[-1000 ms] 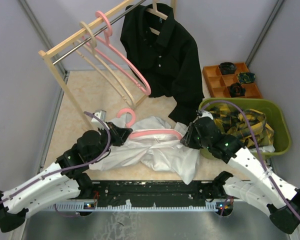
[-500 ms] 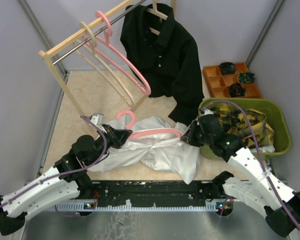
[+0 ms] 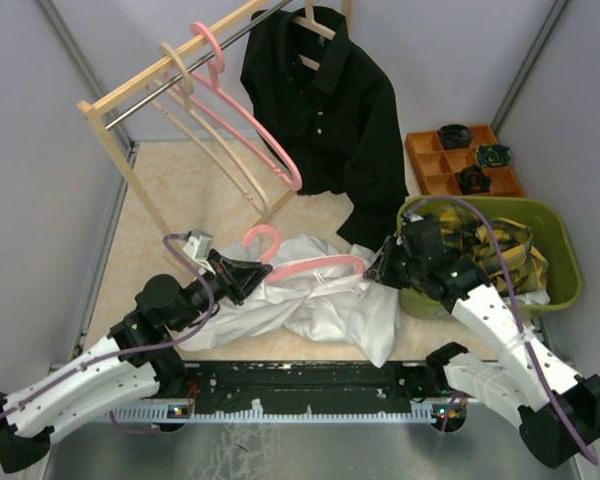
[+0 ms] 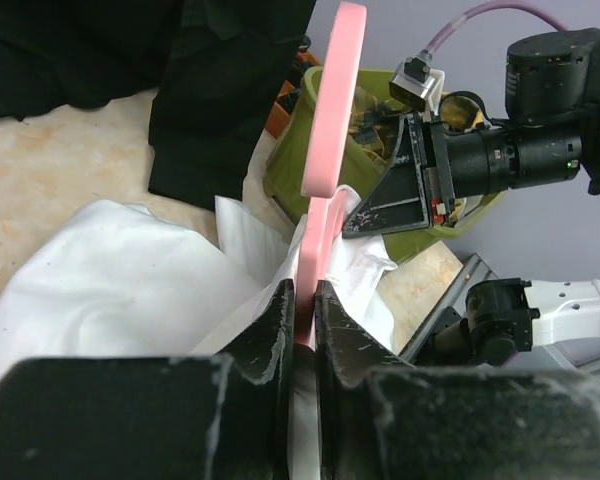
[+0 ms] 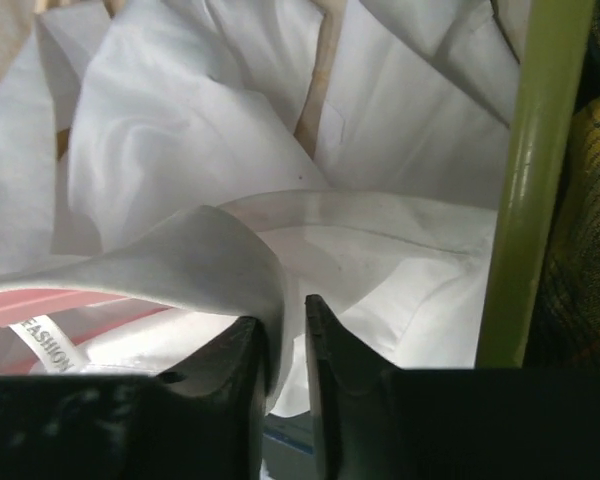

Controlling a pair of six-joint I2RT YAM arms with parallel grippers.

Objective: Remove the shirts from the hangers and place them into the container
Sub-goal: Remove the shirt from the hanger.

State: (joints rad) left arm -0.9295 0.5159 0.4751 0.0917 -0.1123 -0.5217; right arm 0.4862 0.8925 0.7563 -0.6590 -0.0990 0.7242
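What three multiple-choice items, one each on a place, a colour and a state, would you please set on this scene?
1. Where does the plaid shirt lie? A in the green basket; B on the rack; C on the orange tray.
2. What colour is the hanger in the left pincer? A beige; B black; C pink.
3. How is the right pincer? A wide open; B slightly open around the white shirt; C shut on the hanger.
Key: 1 A, plaid cloth lies inside the basket; 2 C, pink plastic sits pinched; 3 B, white cloth is loose there.
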